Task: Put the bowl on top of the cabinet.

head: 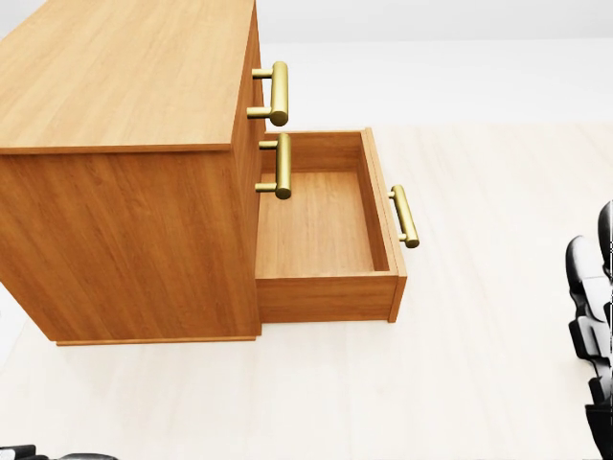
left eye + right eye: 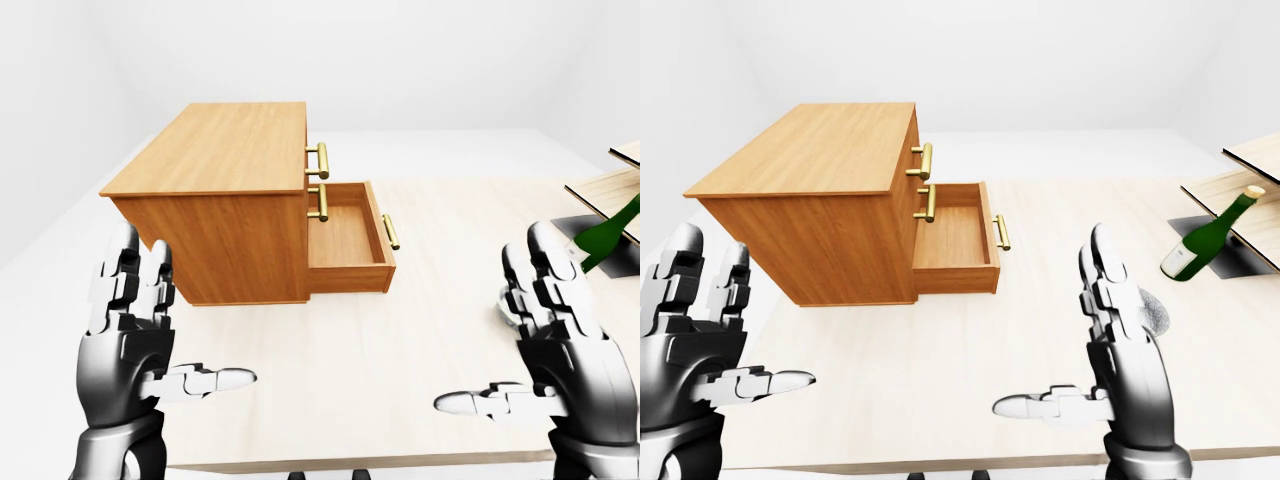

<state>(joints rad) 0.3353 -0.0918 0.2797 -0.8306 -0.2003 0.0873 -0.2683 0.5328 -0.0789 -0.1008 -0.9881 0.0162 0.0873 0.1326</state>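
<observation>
The wooden cabinet [image 2: 215, 150] stands on the pale table [image 2: 400, 340], left of centre in the eye views. Its flat top is bare. Its lower drawer [image 1: 321, 225] is pulled out to the right and holds nothing. Only a grey rounded sliver of the bowl [image 2: 1154, 312] shows on the table, just behind my right hand [image 2: 1055, 330]. That hand is open, fingers up and thumb pointing left, holding nothing. My left hand [image 2: 185, 320] is open too, raised near the cabinet's lower left corner without touching it.
A green bottle [image 2: 1205, 240] lies tilted at the right, its lower end over the pale table, left of the dark mat [image 2: 1235, 262] under a slanted wooden rack [image 2: 1250, 160]. Brass handles [image 1: 278, 94] stick out of the cabinet's right face. The table's near edge [image 2: 350, 462] runs along the bottom of the eye views.
</observation>
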